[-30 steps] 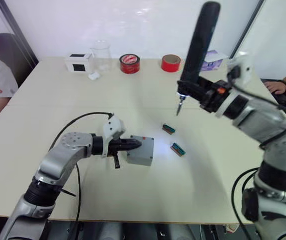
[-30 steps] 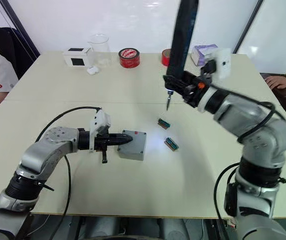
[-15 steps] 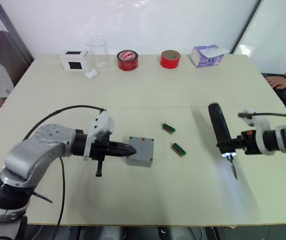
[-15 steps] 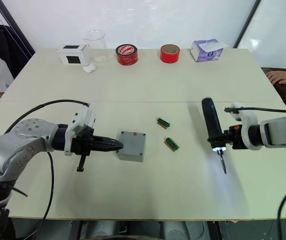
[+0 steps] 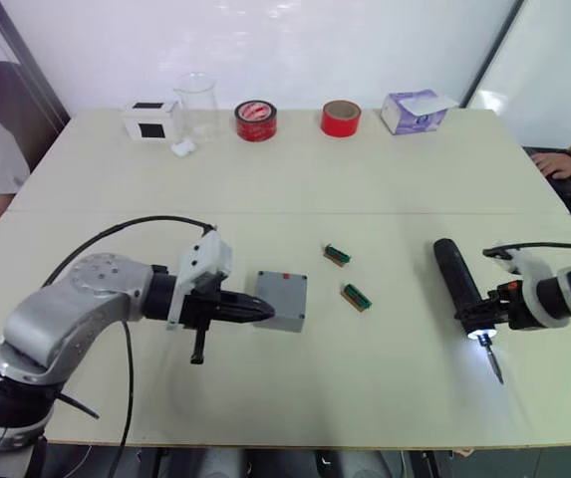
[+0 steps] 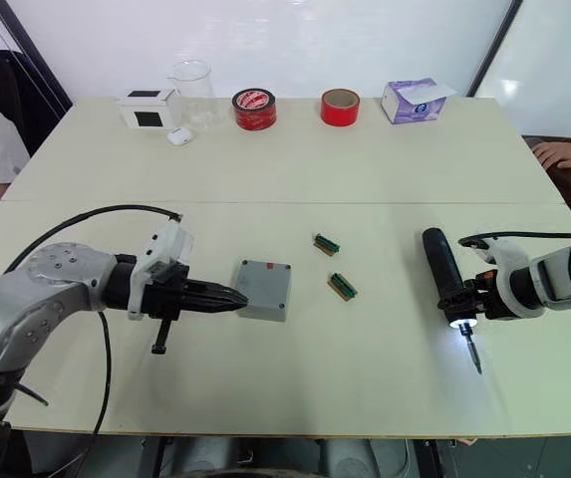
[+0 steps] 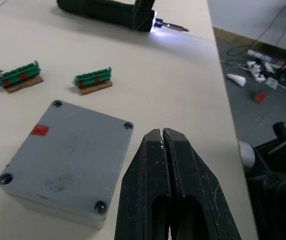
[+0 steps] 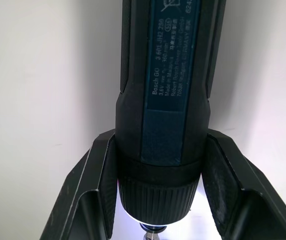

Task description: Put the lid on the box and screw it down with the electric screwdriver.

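The right gripper [image 8: 155, 200] clamps the electric screwdriver [image 6: 443, 275], labelled "Bosch GO 3.6V", low over the table [image 6: 365, 169], tip light on. The left gripper [image 7: 162, 137], fingers pressed together, sits just beside the lid [image 7: 68, 150], which covers the box [image 6: 261, 303].

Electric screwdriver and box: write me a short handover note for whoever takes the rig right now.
Right claw: shut on the electric screwdriver, low over the table's right side, light on.
Left claw: shut, empty, beside the box.
Done: the lid sits on the box, screws visible in its corners.
Left: whether the screws are tight can't be told; check, then put the screwdriver down.
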Controlling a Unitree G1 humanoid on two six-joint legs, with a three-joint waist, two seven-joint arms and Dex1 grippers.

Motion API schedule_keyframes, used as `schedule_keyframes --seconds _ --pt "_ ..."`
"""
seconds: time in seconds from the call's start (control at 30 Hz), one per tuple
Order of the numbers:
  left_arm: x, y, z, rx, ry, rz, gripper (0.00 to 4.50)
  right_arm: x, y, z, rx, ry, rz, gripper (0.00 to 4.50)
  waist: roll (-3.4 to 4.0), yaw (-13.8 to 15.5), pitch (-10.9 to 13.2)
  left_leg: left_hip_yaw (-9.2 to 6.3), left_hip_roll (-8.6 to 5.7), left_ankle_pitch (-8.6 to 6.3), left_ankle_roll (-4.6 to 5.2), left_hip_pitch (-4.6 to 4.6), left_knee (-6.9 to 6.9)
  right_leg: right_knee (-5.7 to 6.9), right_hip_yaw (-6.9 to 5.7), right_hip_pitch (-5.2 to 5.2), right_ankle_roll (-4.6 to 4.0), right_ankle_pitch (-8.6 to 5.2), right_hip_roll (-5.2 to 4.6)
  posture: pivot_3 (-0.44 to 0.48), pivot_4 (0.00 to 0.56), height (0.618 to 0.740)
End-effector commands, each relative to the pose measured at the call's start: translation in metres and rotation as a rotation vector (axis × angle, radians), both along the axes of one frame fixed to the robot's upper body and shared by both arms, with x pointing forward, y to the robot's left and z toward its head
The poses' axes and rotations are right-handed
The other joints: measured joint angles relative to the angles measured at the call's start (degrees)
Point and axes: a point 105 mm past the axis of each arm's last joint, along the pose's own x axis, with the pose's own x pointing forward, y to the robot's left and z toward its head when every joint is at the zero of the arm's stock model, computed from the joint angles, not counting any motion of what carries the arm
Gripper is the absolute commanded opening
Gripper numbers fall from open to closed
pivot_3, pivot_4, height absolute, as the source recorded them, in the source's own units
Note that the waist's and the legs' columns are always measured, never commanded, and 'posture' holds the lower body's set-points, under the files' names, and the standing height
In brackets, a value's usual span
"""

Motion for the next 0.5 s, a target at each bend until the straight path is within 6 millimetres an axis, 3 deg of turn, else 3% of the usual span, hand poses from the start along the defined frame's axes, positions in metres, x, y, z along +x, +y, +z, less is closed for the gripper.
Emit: schedule_keyframes --seconds 0.03,0.1,0.17,0.27,0.5 --pt "0.0 0.003 0.004 0.01 -0.021 0.01 0.0 0.007 0.002 0.008 -0.02 -0.049 0.028 1.83 -0.01 0.05 -0.01 0.0 0.0 0.0 0.0 0.0 0.0 0.0 0.0 0.0 0.0 0.0 0.0 0.0 0.15 0.74" --pt "0.003 0.005 0.003 0.01 -0.02 0.026 0.0 0.008 0.002 0.006 -0.022 -0.047 0.029 2.81 -0.03 0.01 -0.02 -0.01 0.0 0.01 -0.01 0.0 0.01 0.0 -0.01 0.02 0.0 0.0 0.0 0.0 0.15 0.74" --pt "0.008 0.009 0.002 0.022 -0.029 0.048 0.0 0.01 0.003 0.004 -0.021 -0.046 0.031 3.16 -0.09 -0.1 -0.05 0.01 0.0 0.01 -0.02 0.03 0.03 0.0 0.0 0.04 -0.01 0.01 0.0 0.0 0.15 0.74" --pt "0.024 0.019 0.001 0.052 -0.073 0.111 0.0 0.016 0.0 0.003 -0.086 -0.075 0.031 4.31 -0.21 -0.02 -0.13 0.0 0.0 0.01 -0.02 0.13 0.04 0.0 -0.01 0.17 -0.01 0.01 0.01 0.0 0.15 0.74" --pt "0.039 0.034 0.005 0.039 -0.096 0.179 0.0 0.029 0.009 0.028 -0.088 -0.163 0.033 4.41 -0.2 0.08 -0.12 0.03 -0.06 0.03 -0.06 0.11 0.09 0.0 0.0 0.19 0.0 0.03 -0.11 0.0 0.15 0.74"
